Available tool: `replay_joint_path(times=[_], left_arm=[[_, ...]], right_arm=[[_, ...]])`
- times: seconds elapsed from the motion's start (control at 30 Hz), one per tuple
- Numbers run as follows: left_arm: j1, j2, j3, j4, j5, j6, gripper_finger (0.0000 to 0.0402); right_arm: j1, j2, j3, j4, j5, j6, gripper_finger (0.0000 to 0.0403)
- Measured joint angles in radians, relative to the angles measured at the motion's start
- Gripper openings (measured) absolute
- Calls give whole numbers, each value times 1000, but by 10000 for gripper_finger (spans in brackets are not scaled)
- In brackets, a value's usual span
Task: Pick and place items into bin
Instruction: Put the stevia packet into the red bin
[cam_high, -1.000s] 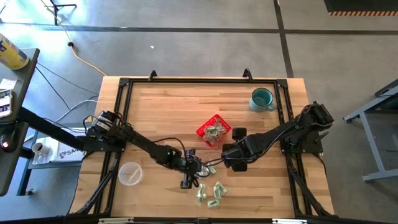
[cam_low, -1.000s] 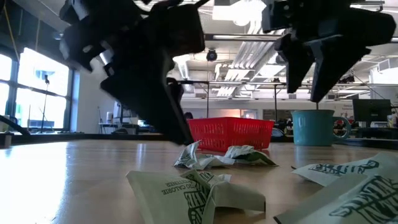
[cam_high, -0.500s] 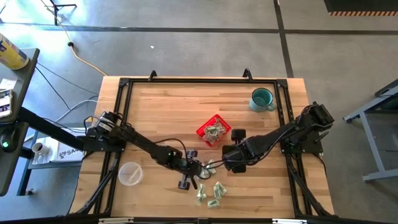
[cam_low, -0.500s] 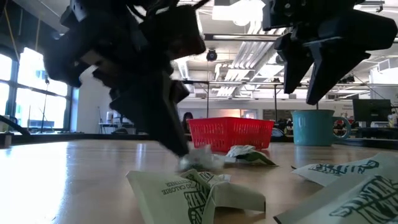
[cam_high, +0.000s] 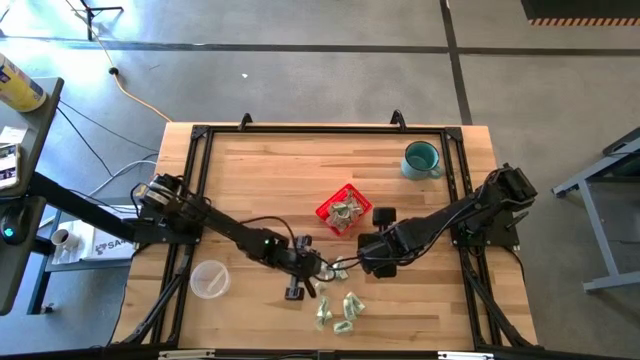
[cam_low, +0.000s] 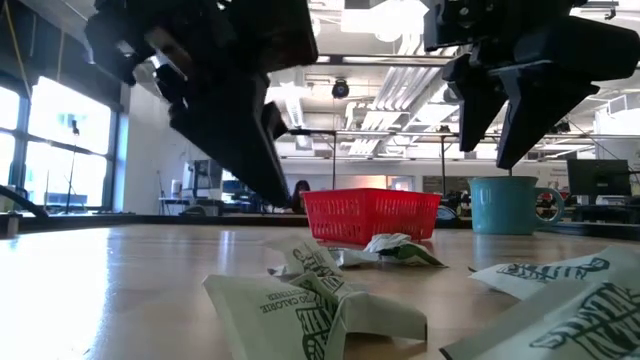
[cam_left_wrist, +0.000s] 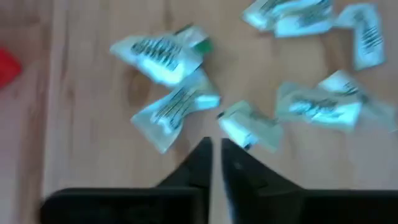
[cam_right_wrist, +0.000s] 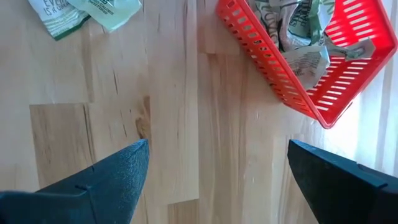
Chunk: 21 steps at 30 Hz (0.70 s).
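Note:
Several pale green and silvery crinkled packets (cam_high: 340, 310) lie on the wooden table near its front edge; more fill the red basket (cam_high: 343, 208) at the middle. My left gripper (cam_left_wrist: 214, 148) hangs just above the loose packets with its fingers shut and nothing between them. One crumpled packet (cam_low: 308, 263) lies on the table right below its tips (cam_low: 287, 197). My right gripper (cam_right_wrist: 217, 144) stands open above bare wood beside the basket's (cam_right_wrist: 273, 87) near side, holding nothing.
A teal mug (cam_high: 421, 158) stands at the far right of the table and a clear plastic cup (cam_high: 209, 279) at the near left. A black frame runs round the table's edge. Bare wood lies between the basket and the far edge.
My left gripper dipped its tips onto a packet in front of the basket and has since risen off the table. That packet has shifted a little, turned its printed side up and stays on the wood. My right gripper has kept still.

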Motion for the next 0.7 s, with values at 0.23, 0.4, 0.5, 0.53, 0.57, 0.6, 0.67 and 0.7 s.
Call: replay_joint_path(times=[0.23,0.4,0.5,0.53,0.57,0.6,0.67,0.7], left_arm=[[-8,13,1,16,92,-154,207],[-8,54,0,40,164,-250,280],[-8,86,0,101,212,-294,299],[-8,91,0,111,213,-305,302],[-8,96,0,125,212,-319,303],[-8,101,0,136,209,-336,303],[-7,104,1,145,195,-365,296],[-7,104,1,158,182,-376,290]], right_arm=[[0,0,0,-3,-3,-3,371],[0,0,0,6,9,-5,371],[0,0,0,13,14,-11,371],[0,0,0,13,12,-11,371],[0,0,0,13,13,-11,371],[0,0,0,14,12,-11,371],[0,0,0,13,12,-11,371],[0,0,0,14,12,-11,371]])
